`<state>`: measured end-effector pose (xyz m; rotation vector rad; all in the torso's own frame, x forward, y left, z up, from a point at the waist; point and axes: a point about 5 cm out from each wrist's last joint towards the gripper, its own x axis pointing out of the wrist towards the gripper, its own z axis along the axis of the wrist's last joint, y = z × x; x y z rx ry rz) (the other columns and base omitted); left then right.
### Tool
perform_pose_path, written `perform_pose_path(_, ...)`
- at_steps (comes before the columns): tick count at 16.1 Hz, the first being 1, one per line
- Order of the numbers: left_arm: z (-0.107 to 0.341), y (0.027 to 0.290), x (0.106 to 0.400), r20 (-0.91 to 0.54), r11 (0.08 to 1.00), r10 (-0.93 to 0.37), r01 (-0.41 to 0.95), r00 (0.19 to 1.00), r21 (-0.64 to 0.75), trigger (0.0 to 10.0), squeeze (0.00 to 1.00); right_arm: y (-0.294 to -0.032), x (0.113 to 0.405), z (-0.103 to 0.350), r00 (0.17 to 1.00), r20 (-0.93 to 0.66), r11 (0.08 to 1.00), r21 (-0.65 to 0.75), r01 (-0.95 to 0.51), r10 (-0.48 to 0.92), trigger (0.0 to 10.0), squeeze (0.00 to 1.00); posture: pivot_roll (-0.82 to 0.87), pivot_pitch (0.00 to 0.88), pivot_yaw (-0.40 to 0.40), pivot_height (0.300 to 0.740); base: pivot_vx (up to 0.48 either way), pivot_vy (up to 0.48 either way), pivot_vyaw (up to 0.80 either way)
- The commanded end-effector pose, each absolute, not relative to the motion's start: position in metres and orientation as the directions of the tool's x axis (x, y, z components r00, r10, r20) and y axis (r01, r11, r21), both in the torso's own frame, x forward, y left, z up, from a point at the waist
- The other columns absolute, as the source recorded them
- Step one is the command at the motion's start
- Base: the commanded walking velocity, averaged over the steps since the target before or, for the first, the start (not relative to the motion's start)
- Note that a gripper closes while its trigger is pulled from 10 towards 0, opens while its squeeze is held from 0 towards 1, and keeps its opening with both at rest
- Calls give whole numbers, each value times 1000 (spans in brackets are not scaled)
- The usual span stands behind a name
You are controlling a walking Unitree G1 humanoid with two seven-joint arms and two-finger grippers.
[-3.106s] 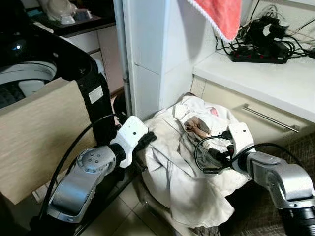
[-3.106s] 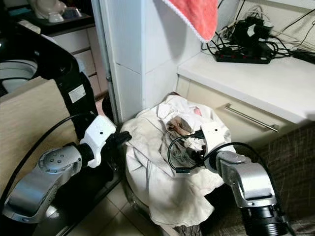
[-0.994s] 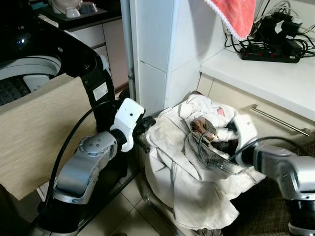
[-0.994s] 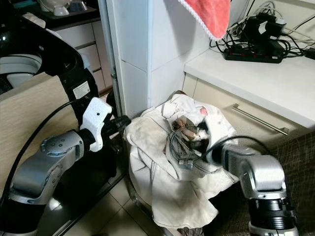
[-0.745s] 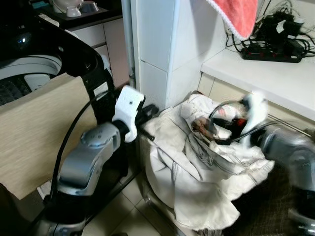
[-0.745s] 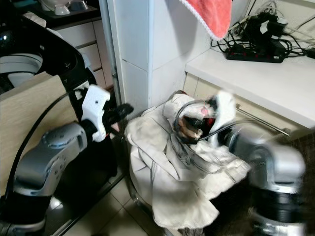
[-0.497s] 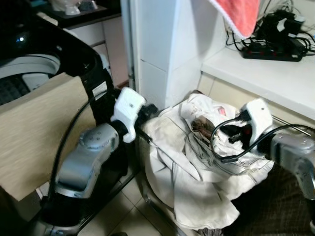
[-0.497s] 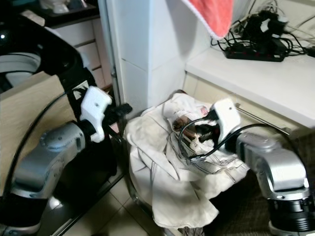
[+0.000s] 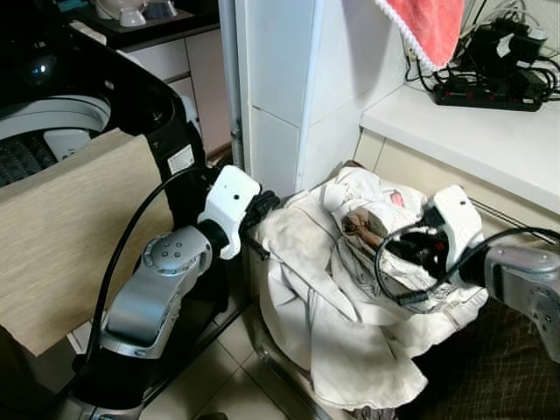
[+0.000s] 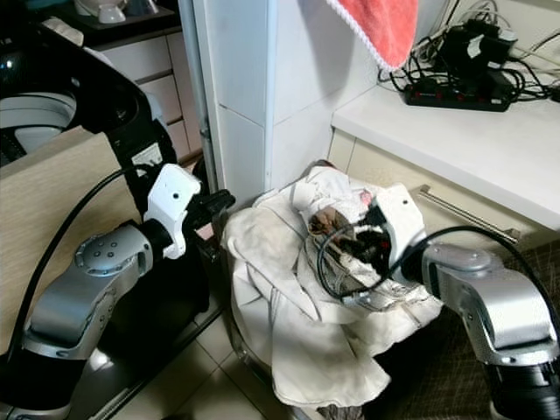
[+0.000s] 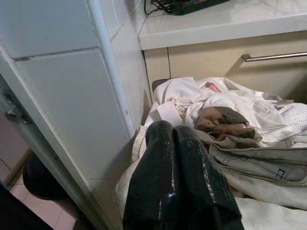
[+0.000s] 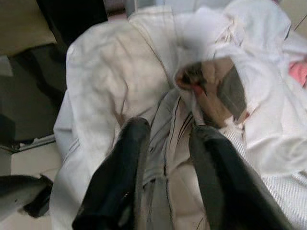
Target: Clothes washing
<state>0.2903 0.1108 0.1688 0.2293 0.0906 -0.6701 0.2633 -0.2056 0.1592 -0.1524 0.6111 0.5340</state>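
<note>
A heap of white laundry (image 9: 332, 306) spills over a basket on the floor, with a brown-grey garment (image 9: 360, 225) on top. My right gripper (image 12: 165, 143) hovers just over the heap's right side, open, its two fingers (image 12: 127, 163) spread above a striped white fold. In the left eye view the right gripper (image 9: 411, 251) sits beside the brown-grey garment. My left gripper (image 9: 262, 206) is shut, empty, at the heap's left edge by the white pillar; in the left wrist view its fingers (image 11: 163, 143) press together.
An open top-loading washing machine (image 9: 61, 122) stands at the left, a wooden panel (image 9: 61, 236) leaning before it. White pillar (image 9: 280, 96) behind the basket. Counter (image 9: 472, 131) with power strip (image 9: 490, 92) at right; a red towel (image 9: 429, 26) hangs overhead. Tiled floor (image 9: 227, 385) below.
My right gripper has come up out of the laundry heap a little and is still moving just above the pile with its fingers apart. The left arm has moved up and sideways a little.
</note>
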Motion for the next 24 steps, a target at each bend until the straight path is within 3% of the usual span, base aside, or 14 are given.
perform_pose_path(1, 167, 109, 289, -169, 746, -615, 637, 771, 192, 10000, 0, -204, 261, 163, 679, -584, 841, 13, -540, 445, 10000, 1000, -41, 0, 4, 740, 0, 0, 0)
perform_pose_path(10, 161, 106, 284, -216, 689, -666, 700, 714, 189, 10000, 0, -204, 249, 148, 597, -647, 809, 53, -585, 474, 10000, 1000, -39, 0, 13, 740, 0, 0, 0)
perform_pose_path(12, 153, 101, 273, -282, 605, -732, 782, 620, 149, 10000, 0, -211, 250, 132, 598, -694, 834, 6, -551, 400, 10000, 1000, -42, 0, 16, 740, 0, 0, 0)
perform_pose_path(13, 147, 99, 266, -323, 551, -762, 824, 562, 133, 10000, 0, -214, 245, 117, 552, -733, 829, 27, -559, 396, 10000, 0, -44, 0, 18, 740, 0, 0, 0)
perform_pose_path(16, 143, 96, 258, -355, 499, -792, 862, 496, 91, 10000, 0, -220, 243, 101, 529, -766, 843, 31, -538, 365, 10000, 0, -43, 0, 17, 740, 0, 0, 0)
perform_pose_path(17, 142, 96, 255, -368, 478, -802, 875, 471, 78, 10000, 0, -224, 245, 97, 534, -776, 847, 3, -531, 337, 4000, 0, -43, 0, 17, 740, 0, 0, 0)
perform_pose_path(18, 141, 96, 253, -375, 464, -807, 883, 456, 74, 10000, 0, -226, 247, 96, 541, -777, 852, -12, -523, 322, 941, 0, -43, 0, 17, 740, 0, 0, 0)
perform_pose_path(19, 142, 96, 253, -376, 465, -806, 882, 457, 75, 10000, 0, -227, 249, 97, 544, -774, 852, -11, -523, 324, 0, 0, -44, 0, 20, 740, 0, 0, 0)
perform_pose_path(24, 144, 98, 254, -380, 471, -800, 878, 464, 81, 10000, 0, -229, 253, 100, 553, -761, 854, 2, -521, 339, 0, 0, -42, 0, 17, 740, 0, 0, 0)
